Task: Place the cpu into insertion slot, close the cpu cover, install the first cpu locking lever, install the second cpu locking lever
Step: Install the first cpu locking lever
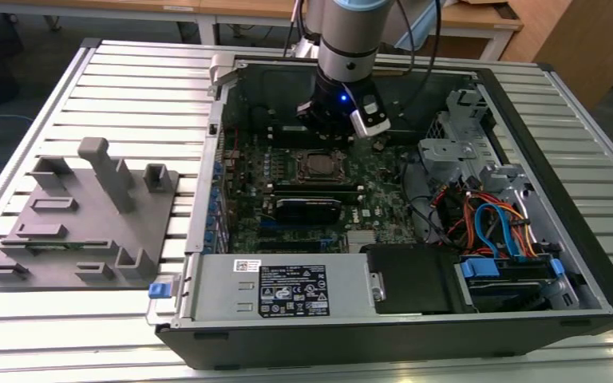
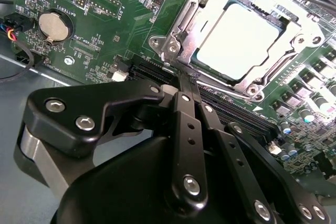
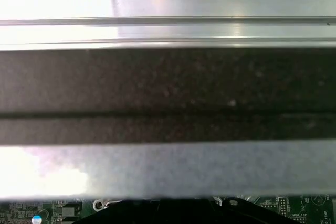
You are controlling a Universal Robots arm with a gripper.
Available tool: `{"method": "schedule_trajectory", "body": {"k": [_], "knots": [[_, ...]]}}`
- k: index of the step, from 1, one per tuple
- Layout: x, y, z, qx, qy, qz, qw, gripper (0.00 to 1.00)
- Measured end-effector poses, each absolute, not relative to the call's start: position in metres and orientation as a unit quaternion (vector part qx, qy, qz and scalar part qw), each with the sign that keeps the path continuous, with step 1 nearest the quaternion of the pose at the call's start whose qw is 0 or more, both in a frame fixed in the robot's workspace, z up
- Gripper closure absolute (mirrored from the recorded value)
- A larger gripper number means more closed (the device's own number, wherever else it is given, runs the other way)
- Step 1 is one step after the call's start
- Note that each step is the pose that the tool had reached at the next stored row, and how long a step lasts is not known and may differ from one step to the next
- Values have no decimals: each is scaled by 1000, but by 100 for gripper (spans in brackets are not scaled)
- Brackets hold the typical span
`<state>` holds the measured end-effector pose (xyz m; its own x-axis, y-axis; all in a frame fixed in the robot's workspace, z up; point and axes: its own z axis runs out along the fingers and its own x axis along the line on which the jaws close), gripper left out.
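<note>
Second wrist view: cpu (image 2: 239, 38) seated, cpu cover (image 2: 181, 20) down around it. Exterior view: gripper (image 1: 326, 132) over motherboard (image 1: 376, 191), beside insertion slot (image 1: 315, 165). Jaws pinched narrow, tips just off cover's edge.

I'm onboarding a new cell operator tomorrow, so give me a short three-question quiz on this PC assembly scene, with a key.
1. True or false: in the second wrist view, the cpu cover lies down around the cpu.
2. In the exterior view, the gripper hangs over: A the motherboard; B the power supply; C the grey fixture tray.
3. Name the round silver part on the motherboard in the second wrist view.
Key: 1 true; 2 A; 3 the coin battery.
</note>
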<state>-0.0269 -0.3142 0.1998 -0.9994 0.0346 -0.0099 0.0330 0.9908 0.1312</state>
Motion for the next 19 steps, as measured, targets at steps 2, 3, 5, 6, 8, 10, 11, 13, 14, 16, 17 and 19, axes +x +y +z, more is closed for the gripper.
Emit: {"method": "schedule_trajectory", "body": {"k": [2, 3, 5, 6, 8, 10, 11, 13, 14, 16, 17, 19], "knots": [[-27, -314, 199, 17, 998, 65, 6, 89], [-27, -314, 199, 17, 998, 65, 6, 89], [-26, -314, 198, 17, 998, 65, 6, 89], [-26, -314, 198, 17, 998, 65, 6, 89], [-26, -314, 198, 17, 998, 65, 6, 89], [-26, -314, 199, 17, 998, 65, 6, 89], [-26, -314, 199, 17, 998, 65, 6, 89], [-26, -314, 199, 17, 998, 65, 6, 89], [-26, -314, 199, 17, 998, 65, 6, 89], [-26, -314, 199, 17, 998, 65, 6, 89], [-26, -315, 199, 17, 998, 65, 6, 89], [-26, -315, 200, 17, 998, 65, 6, 89]]}}
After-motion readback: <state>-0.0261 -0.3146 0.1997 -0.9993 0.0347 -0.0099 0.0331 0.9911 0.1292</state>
